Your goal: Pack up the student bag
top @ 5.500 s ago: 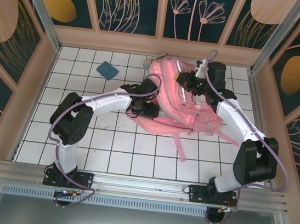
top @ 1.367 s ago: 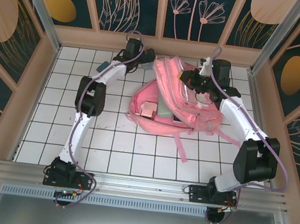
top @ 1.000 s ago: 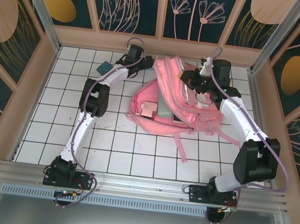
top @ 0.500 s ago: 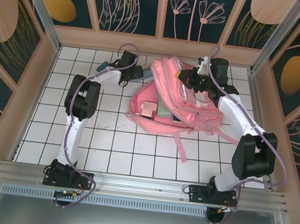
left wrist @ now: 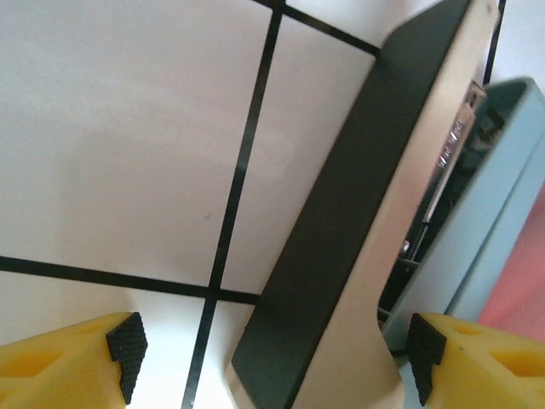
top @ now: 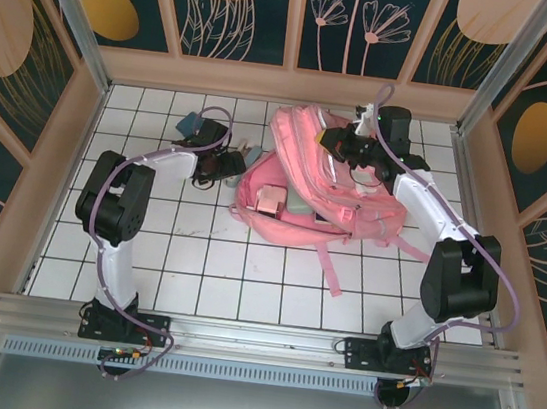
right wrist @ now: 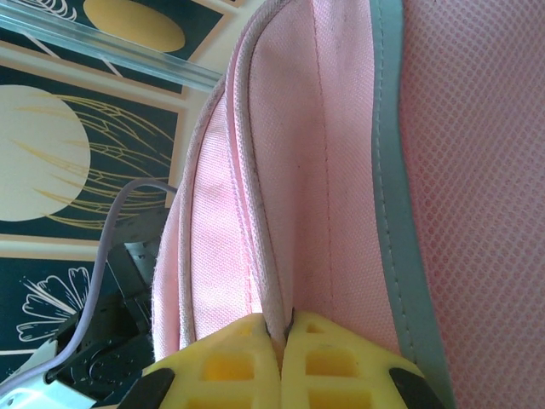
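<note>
Right claw (right wrist: 285, 328) is pinched shut on a seam of the pink student bag (right wrist: 341, 170), lying near the table (top: 246, 261)'s far edge. Left claw (left wrist: 272, 362) gapes wide around a dark flat slab (left wrist: 341, 221); its edge print's too blurry.

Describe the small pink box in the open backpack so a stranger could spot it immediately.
Find the student bag, the big pink backpack on the white tiled table. In its opened left end lies the small pink box, beside a pale green flat item. It is the one pale, hard-edged block among soft fabric.
</note>
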`<move>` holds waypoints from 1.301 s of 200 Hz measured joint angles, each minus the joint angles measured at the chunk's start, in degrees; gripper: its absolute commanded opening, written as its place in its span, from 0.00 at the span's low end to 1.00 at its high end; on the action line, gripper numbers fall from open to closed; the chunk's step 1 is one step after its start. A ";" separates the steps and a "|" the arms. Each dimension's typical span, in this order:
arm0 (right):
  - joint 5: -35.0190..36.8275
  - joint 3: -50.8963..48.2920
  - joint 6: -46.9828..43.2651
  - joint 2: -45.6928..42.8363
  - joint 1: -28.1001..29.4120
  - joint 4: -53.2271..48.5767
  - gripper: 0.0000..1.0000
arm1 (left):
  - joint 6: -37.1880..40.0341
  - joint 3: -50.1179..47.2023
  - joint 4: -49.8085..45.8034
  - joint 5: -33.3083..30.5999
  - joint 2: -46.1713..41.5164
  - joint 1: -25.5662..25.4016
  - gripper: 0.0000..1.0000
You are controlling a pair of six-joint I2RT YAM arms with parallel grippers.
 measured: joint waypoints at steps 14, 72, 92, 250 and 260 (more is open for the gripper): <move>0.02 -0.02 0.02 0.00 0.04 0.17 0.00 | 2.27 1.66 -2.38 -0.09 0.02 -0.13 0.80; 0.42 -0.48 0.02 -0.35 0.09 0.22 0.00 | 12.33 16.02 -9.14 -2.47 5.60 -0.24 0.59; 0.74 -1.09 0.00 -1.05 0.15 0.22 0.00 | 14.80 18.97 -11.04 -3.76 8.70 -0.24 0.52; 1.99 -2.43 -0.02 -2.47 0.20 0.81 0.00 | 20.15 23.39 -15.72 -6.32 12.66 -0.57 0.00; 1.99 -2.43 -0.02 -2.47 0.20 0.81 0.00 | 20.02 23.39 -16.52 -6.27 12.15 -0.57 0.00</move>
